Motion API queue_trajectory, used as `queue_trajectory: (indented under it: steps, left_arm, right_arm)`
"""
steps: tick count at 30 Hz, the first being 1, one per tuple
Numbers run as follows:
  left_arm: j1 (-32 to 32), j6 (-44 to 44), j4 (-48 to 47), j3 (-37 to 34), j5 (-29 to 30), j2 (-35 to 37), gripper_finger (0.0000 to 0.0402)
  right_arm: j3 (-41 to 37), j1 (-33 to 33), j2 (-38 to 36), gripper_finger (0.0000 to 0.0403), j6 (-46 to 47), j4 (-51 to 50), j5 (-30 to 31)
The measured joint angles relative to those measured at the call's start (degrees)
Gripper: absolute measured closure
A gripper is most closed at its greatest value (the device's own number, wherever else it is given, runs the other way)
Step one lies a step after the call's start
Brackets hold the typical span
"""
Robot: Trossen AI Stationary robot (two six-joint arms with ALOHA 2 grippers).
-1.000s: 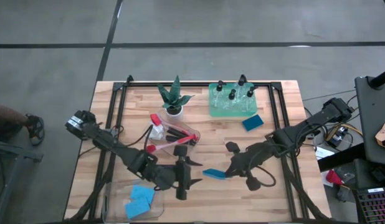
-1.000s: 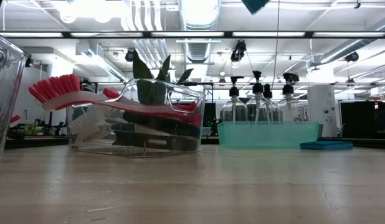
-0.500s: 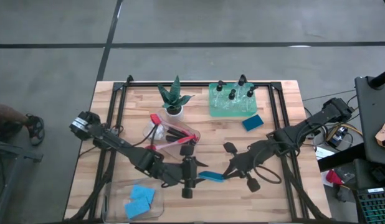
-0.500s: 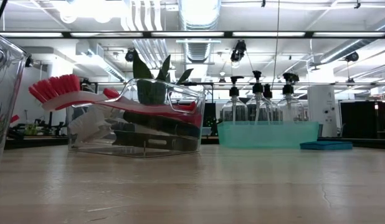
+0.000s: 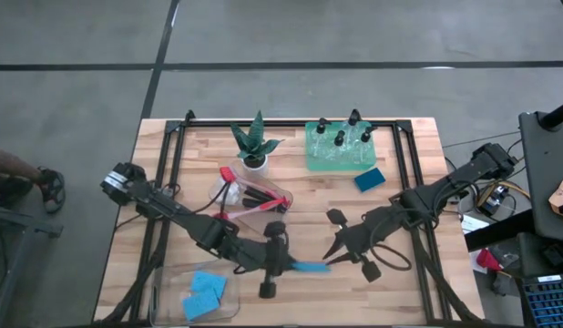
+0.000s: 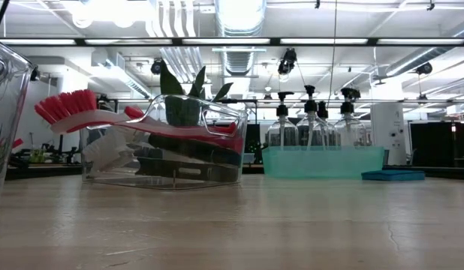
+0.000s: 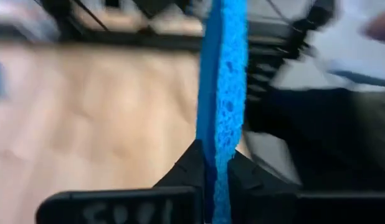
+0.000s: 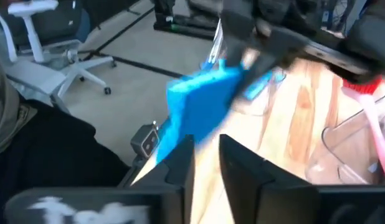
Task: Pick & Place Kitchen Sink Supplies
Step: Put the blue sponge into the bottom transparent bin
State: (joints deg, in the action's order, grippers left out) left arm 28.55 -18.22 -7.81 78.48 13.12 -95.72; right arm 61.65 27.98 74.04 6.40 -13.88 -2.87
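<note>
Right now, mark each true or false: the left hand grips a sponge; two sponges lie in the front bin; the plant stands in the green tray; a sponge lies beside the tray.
1. The left hand grips a sponge: true.
2. Two sponges lie in the front bin: true.
3. The plant stands in the green tray: false; it stands on the table beside it, and bottles fill the tray.
4. A sponge lies beside the tray: true.
</note>
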Motion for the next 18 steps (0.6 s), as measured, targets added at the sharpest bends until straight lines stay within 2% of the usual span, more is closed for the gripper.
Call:
queue_trajectory:
  steps: [3,8,13,18]
  left_arm:
    - [0.8,-8.9,-5.3,0.0,-7.8,1.4,0.0374]
    - [3.5,-23.6,-15.9,0.0,-16.4,4.3,0.0388]
    - [8.2,-40.8,-27.1,0.0,-19.5,8.0,0.0392]
    - [14.8,-59.2,-38.3,0.0,-18.4,11.5,0.0386]
  right_arm:
    - [0.0,0.6,0.0,0.0302,0.1,-1.8,0.2]
    - [-1.0,0.5,0.0,0.0252,1.2,-6.0,3.7]
    - [-4.2,0.5,0.0,0.0233,2.8,-7.4,12.0]
    - [-6.9,0.5,0.0,0.0237,6.1,-10.7,20.2]
